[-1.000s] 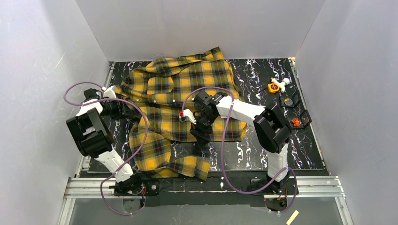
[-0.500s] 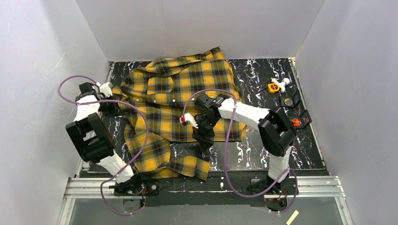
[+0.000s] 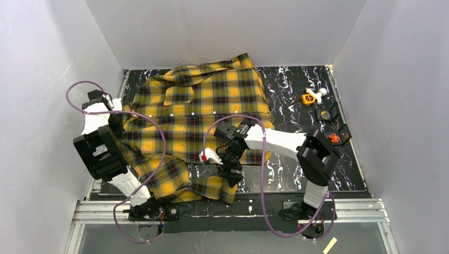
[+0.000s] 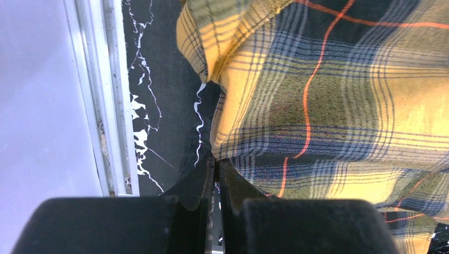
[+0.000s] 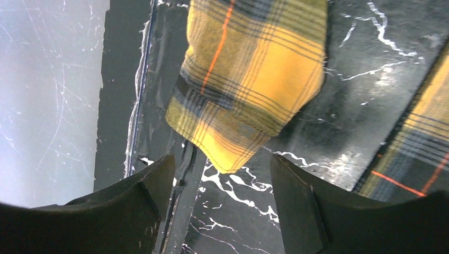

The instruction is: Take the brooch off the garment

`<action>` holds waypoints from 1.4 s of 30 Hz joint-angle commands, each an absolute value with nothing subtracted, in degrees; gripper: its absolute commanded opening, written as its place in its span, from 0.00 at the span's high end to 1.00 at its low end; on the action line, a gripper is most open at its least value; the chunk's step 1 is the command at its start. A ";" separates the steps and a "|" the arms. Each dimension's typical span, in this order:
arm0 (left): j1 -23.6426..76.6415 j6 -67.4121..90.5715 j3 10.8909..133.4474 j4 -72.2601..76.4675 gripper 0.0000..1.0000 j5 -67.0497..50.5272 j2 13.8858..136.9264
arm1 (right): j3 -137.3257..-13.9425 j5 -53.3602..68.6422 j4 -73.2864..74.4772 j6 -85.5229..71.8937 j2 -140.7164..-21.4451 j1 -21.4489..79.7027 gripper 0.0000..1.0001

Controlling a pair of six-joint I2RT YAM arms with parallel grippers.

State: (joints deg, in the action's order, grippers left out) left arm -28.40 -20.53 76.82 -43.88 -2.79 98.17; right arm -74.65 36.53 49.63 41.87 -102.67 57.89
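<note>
The garment [image 3: 201, 106], a yellow-and-black plaid shirt, lies spread over the dark marbled table [image 3: 296, 84]. My left gripper [image 3: 119, 128] is at the shirt's left edge. In the left wrist view its jaws [image 4: 216, 161] are shut, with the plaid fabric edge [image 4: 328, 90] pinched at their tips. My right gripper [image 3: 231, 172] hovers open over bare table just off the shirt's near hem. In the right wrist view its open fingers [image 5: 219, 174] hold nothing, and a folded plaid corner [image 5: 254, 69] lies just ahead of them. The brooch is hidden in every view.
A small orange-and-white object [image 3: 311, 97] lies at the back right. Beside it stand open black cases [image 3: 334, 136], one holding something orange. White walls close in three sides. A metal rail [image 4: 108, 95] runs along the table's left edge.
My left gripper shut on the shirt's left edge and drew it left, spreading the shirt flatter. My right arm drew back off the shirt toward the near edge, staying open.
</note>
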 commanded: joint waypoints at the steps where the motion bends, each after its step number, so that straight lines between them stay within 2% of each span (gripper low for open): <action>1: -28.92 -20.37 79.27 -46.58 1.00 0.00 99.94 | -71.93 35.75 48.27 43.51 -98.99 59.81 0.27; 6: -28.92 -20.22 79.27 -46.59 1.00 -2.89 100.64 | -69.42 33.68 45.13 40.16 -101.33 60.29 0.27; 11: -28.97 -19.85 78.27 -46.24 1.00 -3.93 100.58 | -68.60 29.97 40.20 35.58 -103.33 60.36 0.23; 13: -28.92 -19.36 79.40 -46.05 1.00 -4.30 101.86 | -66.86 24.70 37.43 33.52 -104.59 60.38 0.32; 14: -28.94 -19.34 79.97 -46.05 1.00 -4.35 102.54 | -66.63 23.93 37.97 33.98 -104.67 60.38 0.34; 15: -28.92 -19.34 80.99 -46.05 1.00 -4.39 103.61 | -65.91 26.19 39.23 34.52 -104.44 60.74 0.44; 17: -28.95 -19.72 81.94 -46.01 1.00 -4.22 104.95 | -64.30 27.55 38.99 33.75 -103.87 61.61 0.84; 18: -28.92 -19.93 82.00 -45.89 1.00 -4.14 105.38 | -64.85 27.55 40.13 34.65 -103.65 61.59 0.99; 29: -28.94 -22.84 83.13 -45.18 1.00 -2.35 107.35 | -71.67 22.63 66.22 48.47 -94.21 50.69 0.99; 35: -28.94 -24.62 84.55 -44.56 1.00 -0.80 109.32 | -66.20 15.08 72.28 55.62 -90.06 45.78 0.99; 42: -29.00 -26.57 83.89 -43.95 1.00 2.36 109.56 | -64.34 14.35 74.37 56.01 -86.34 45.09 0.99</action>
State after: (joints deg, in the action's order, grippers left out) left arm -28.42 -24.47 82.87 -44.80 -0.56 109.86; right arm -64.66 16.01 70.04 54.13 -89.56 45.08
